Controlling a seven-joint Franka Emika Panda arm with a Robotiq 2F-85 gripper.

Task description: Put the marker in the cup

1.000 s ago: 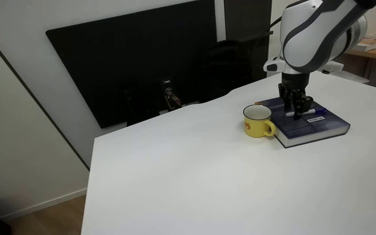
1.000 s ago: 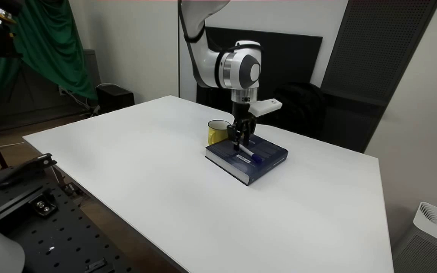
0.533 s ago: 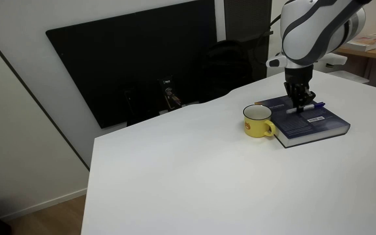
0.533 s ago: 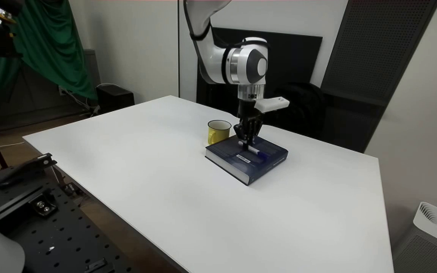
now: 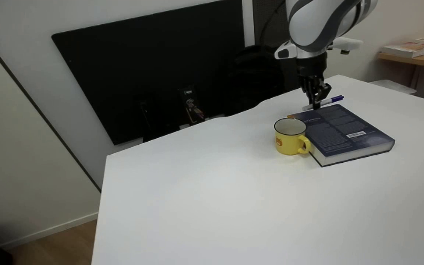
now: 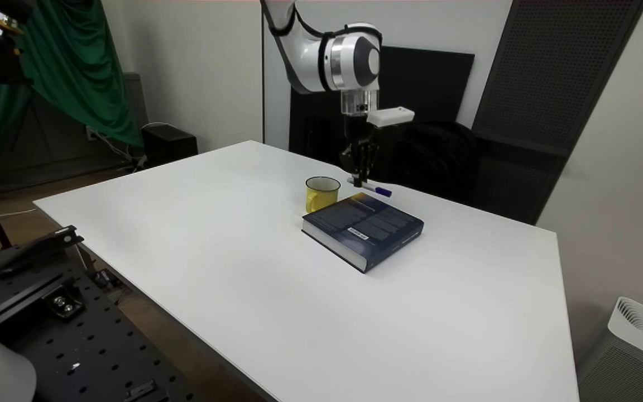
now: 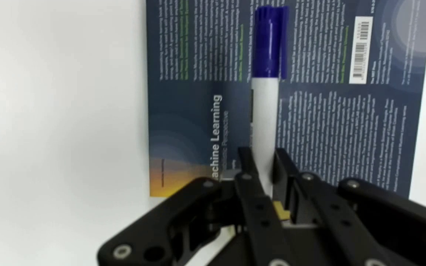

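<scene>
The marker, a white barrel with a blue-purple cap, shows in both exterior views (image 5: pixel 328 102) (image 6: pixel 373 188) and in the wrist view (image 7: pixel 266 107). My gripper (image 5: pixel 315 105) (image 6: pixel 358 182) (image 7: pixel 263 159) is shut on its white barrel and holds it above the book, cap end pointing away. The yellow cup (image 5: pixel 288 144) (image 6: pixel 323 195) stands upright on the table with its pale inside facing up. The gripper is above and beyond the cup. In the wrist view the cup is mostly hidden behind the gripper; a yellow bit shows between the fingers.
A thick dark blue book (image 5: pixel 348 132) (image 6: pixel 363 226) (image 7: pixel 194 111) lies flat on the white table (image 5: pixel 204 198), close beside the cup on its handle side. The table's far edge runs behind the gripper, with a black board (image 5: pixel 153 66) beyond it.
The fingers were apart at the marker on the book, then shut on it. The gripper has since risen with the marker and moved toward the far end of the book. Cup and book have not moved.
</scene>
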